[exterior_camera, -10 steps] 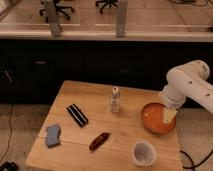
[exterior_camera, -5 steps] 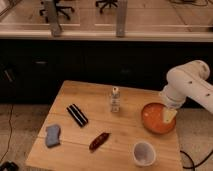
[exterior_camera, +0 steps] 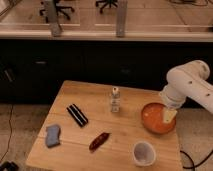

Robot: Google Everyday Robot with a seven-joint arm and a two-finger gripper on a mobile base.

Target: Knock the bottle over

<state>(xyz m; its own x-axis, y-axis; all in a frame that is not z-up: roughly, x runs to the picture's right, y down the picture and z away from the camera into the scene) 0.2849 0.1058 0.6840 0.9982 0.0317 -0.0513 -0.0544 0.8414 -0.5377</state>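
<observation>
The bottle (exterior_camera: pixel 115 100) is small, slim and clear with a whitish cap. It stands upright near the middle back of the wooden table (exterior_camera: pixel 80 155). My white arm comes in from the right. My gripper (exterior_camera: pixel 169 116) hangs over the orange bowl (exterior_camera: pixel 157 118) at the table's right side, well to the right of the bottle and apart from it.
A black bar (exterior_camera: pixel 77 114) lies left of the bottle. A blue-grey sponge (exterior_camera: pixel 52 136) sits at the front left. A reddish-brown packet (exterior_camera: pixel 98 141) lies at the front middle. A translucent white cup (exterior_camera: pixel 143 153) stands at the front right. Dark cabinets run behind the table.
</observation>
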